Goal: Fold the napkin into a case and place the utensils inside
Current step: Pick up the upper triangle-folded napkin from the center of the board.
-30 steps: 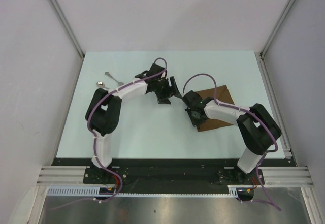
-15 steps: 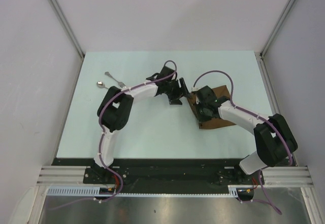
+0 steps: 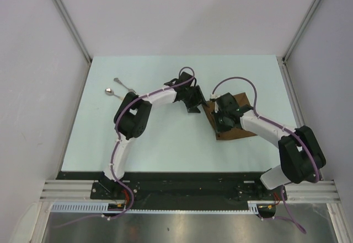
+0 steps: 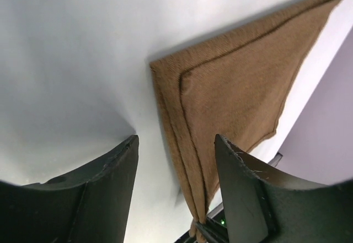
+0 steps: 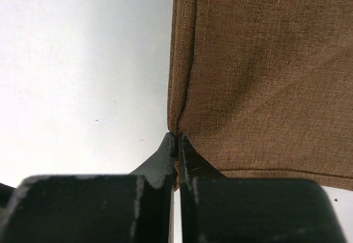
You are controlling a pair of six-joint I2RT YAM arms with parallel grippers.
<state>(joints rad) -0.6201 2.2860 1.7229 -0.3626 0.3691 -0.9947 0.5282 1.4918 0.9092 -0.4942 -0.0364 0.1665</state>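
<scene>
The brown napkin (image 3: 237,131) lies folded right of the table's middle, with doubled layers along its near-left edge (image 4: 182,144). My right gripper (image 5: 177,138) is shut on that folded edge, pinching both layers. My left gripper (image 4: 176,144) stands open astride the same edge, one finger (image 4: 118,166) over bare table and the other finger (image 4: 237,166) over the cloth. In the top view, the left gripper (image 3: 197,104) and right gripper (image 3: 218,119) sit close together at the napkin's left corner. The utensils, a fork (image 3: 124,84) and a spoon (image 3: 113,92), lie at the far left.
The pale table (image 3: 165,138) is walled by white panels with metal rails on both sides. The two arms nearly meet near the middle of the table. The right gripper's tips (image 4: 205,233) show at the bottom of the left wrist view.
My left arm has reached right to the napkin's left corner and its jaws have narrowed a little. The right gripper has risen a little, keeping hold of the folded edge.
</scene>
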